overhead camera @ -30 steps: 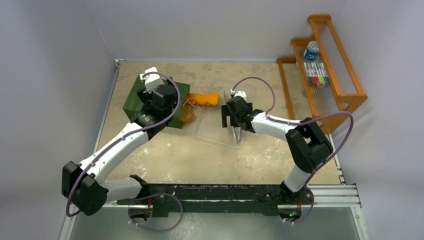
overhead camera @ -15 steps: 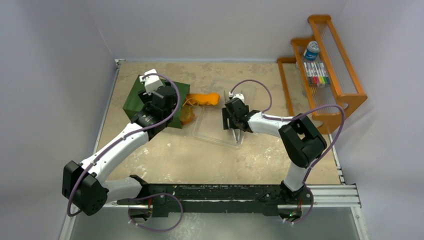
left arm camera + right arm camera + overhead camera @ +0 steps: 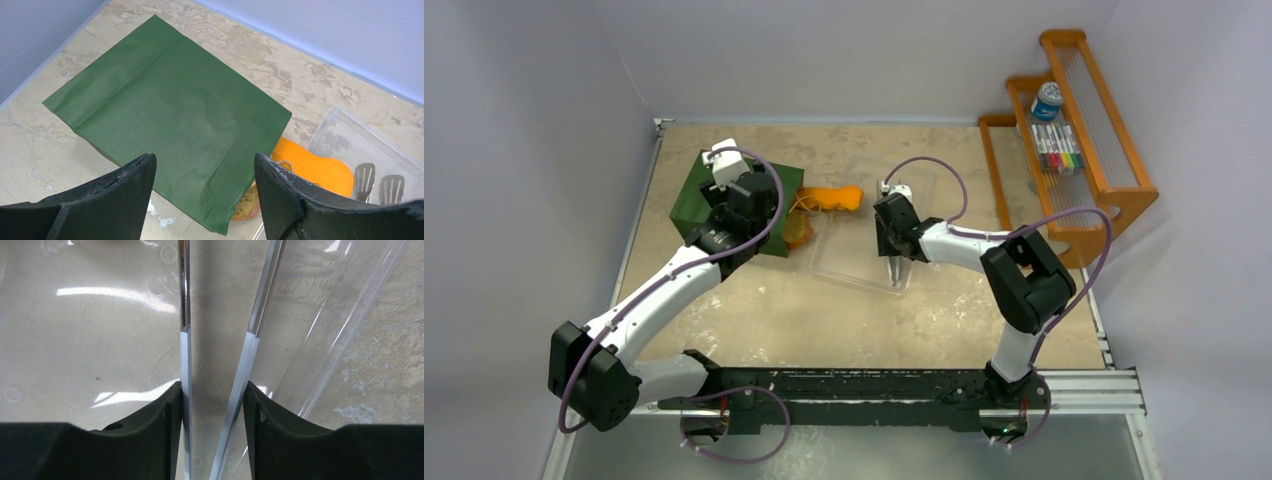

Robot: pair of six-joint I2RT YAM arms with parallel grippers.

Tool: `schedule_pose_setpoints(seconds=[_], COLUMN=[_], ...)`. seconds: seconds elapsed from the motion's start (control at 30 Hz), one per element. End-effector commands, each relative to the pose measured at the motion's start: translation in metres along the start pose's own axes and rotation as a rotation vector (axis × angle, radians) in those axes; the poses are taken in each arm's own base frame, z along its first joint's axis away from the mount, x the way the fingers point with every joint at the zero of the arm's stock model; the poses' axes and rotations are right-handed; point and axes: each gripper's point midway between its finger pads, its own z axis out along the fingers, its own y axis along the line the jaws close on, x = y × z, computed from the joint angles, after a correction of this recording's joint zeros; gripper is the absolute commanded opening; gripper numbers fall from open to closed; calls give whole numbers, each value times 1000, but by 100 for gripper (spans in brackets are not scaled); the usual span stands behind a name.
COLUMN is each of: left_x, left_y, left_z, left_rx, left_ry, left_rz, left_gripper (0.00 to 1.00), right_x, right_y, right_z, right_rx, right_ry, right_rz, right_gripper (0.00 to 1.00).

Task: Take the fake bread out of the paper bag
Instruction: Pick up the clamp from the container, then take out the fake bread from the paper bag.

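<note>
left gripper point(image 3: 202, 165) hangs over the paper bag point(image 3: 165, 100), jaws open, nothing in them. bag lies flat on the worktop point(image 3: 280, 65), mouth toward the clear tray point(image 3: 345, 127). right gripper point(image 3: 212, 390) is down in the tray, jaws closed onto the metal tongs point(image 3: 183, 315), one tong arm against each jaw, arms not squeezed together. fake bread: orange loaf point(image 3: 312, 170) sticks out of the bag mouth, its far end over the tray rim. brown-crusted piece point(image 3: 246, 209) sits at the bag mouth, partly under the bag's edge, so half out at best. can't tell if more is inside. progress guess: early to middle, one piece partly out, the rest likely to be pulled out with the tongs while the left pins or lifts the bag
</note>
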Motion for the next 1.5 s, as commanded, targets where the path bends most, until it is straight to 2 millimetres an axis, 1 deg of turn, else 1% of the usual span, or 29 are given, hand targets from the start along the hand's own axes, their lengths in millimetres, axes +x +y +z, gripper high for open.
schedule_pose_setpoints(seconds=[0.0, 0.17, 0.33, 0.5, 0.63, 0.73, 0.9, 0.97, 1.07, 1.23, 1.47], left_x=[-6, -5, -4, -1, 0, -1, -3, -3, -4, -3, 0], left_y=[1, 2, 2, 1, -1, -3, -6, -7, -8, -9, -8], left_z=[2, 1, 0, -1, -2, -3, -3, -3, -3, -3, -3], left_rx=[-12, -5, 4, 19, 35, 44, 56, 58, 61, 65, 61], left_ry=[-23, -22, -23, -18, -15, -14, -12, -11, -10, -6, 1], left_rz=[-45, -56, -69, -89, -101, -105, -109, -111, -113, -113, -114], left_gripper=[71, 71, 71, 71, 71, 71, 71, 70, 70, 70, 70], right_x=[-21, -30, -39, -41, -41, -36, -23, -21, -21, -20, -29], right_y=[5, 11, 20, 25, 22, 17, 13, 12, 7, 2, 7], right_z=[-20, -40, -66, -88, -104, -112, -122, -124, -125, -131, -134], right_rx=[-47, -138, -242, -314, -331, -322, -338, -343, -327, -324, -349], right_ry=[-29, -24, -37, -18, -14, -6, 16, 12, 0, -5, -10], right_rz=[8, 44, 68, 85, 117, 141, 116, 97, 59, 20, -69], right_gripper=[44, 43, 44, 44, 44, 44, 44, 43, 44, 44, 45])
